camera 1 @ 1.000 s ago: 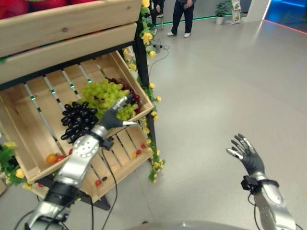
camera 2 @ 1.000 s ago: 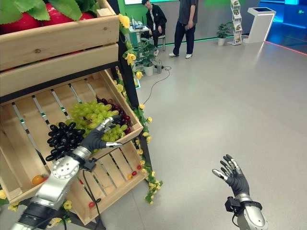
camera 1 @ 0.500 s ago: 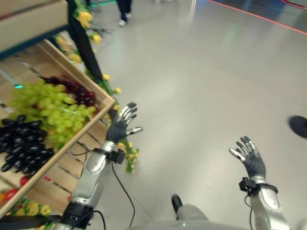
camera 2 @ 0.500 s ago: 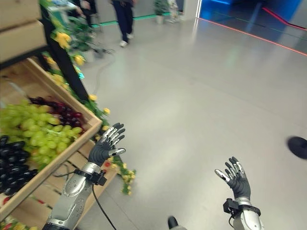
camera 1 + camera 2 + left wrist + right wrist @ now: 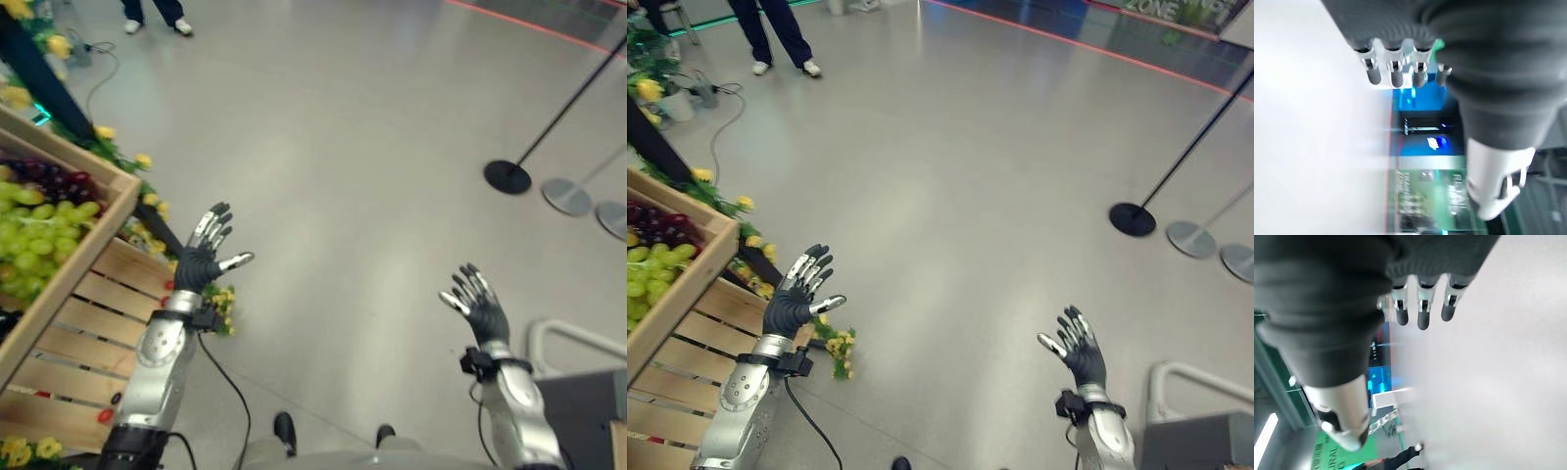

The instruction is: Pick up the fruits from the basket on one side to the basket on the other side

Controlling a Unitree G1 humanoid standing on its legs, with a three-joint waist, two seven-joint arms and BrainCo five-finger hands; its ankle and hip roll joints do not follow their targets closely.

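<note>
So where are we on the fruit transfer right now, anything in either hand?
Nothing looks moved. The green grapes and dark red grapes lie in the wooden crate at the robot's left. Nothing is in hand: the left hand is raised beside the crate with straight fingers, and the right hand is open over bare floor. Left to do: grasp a bunch and carry it across; I can't see a receiving basket.

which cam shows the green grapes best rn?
Left eye view: the green grapes lie in the wooden crate at the frame's left edge, with dark red grapes behind. Right eye view catches a smaller patch of them. The wrist views show floor and background past each open robot hand, left and right.
</note>
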